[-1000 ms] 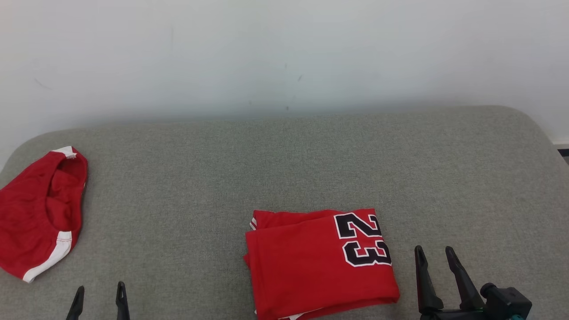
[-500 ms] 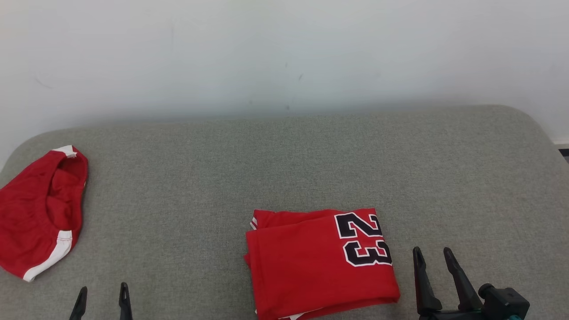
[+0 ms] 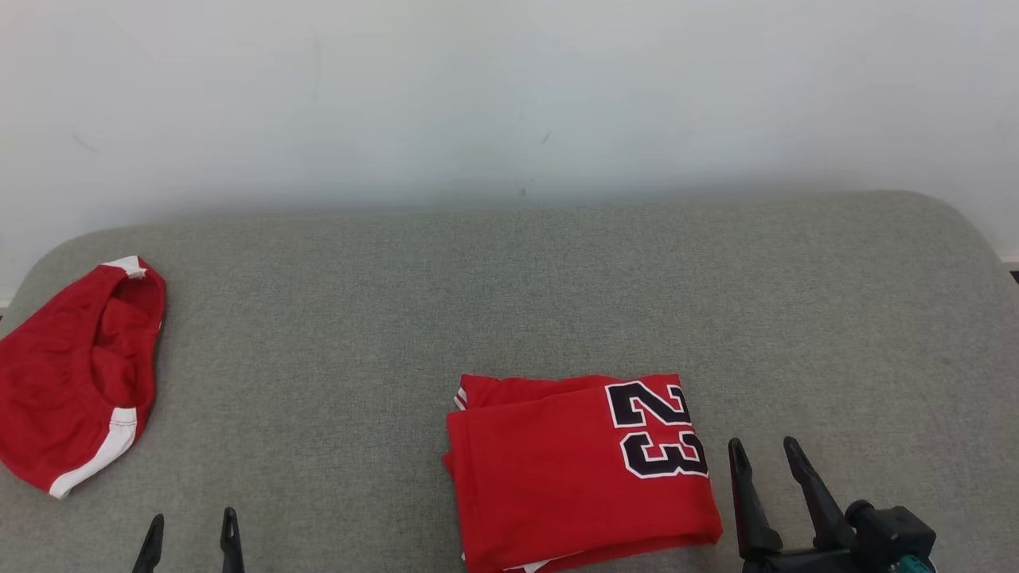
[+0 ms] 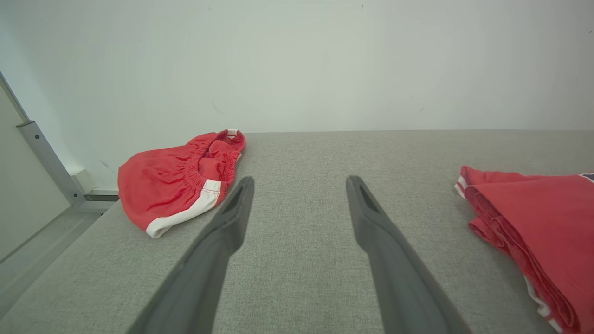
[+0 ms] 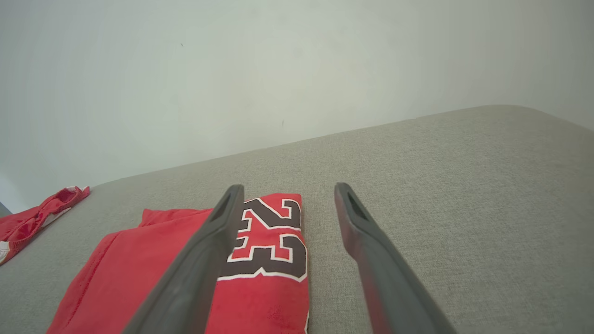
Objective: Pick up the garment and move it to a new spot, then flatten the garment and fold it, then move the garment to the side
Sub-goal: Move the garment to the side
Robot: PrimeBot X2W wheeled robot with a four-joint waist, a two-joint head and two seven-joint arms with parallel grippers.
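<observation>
My left gripper (image 3: 193,515) sat at the front-left edge of the grey surface (image 3: 509,278), fingers spread wide, nothing between them, only bare grey fabric showing through the gap in the left wrist view. My right gripper (image 3: 762,442) was at the front edge toward the right, also wide open and empty, just beside the right side of a folded red jersey (image 3: 557,477) with a black 23, not touching it. The jersey lay flat at the middle of the front edge. The garment (image 3: 76,374), red with a white panel and an elastic-looking opening facing up, lay crumpled at the left edge of the surface, well apart from both grippers and the jersey. A white wall (image 3: 509,95) ran behind the back edge.
</observation>
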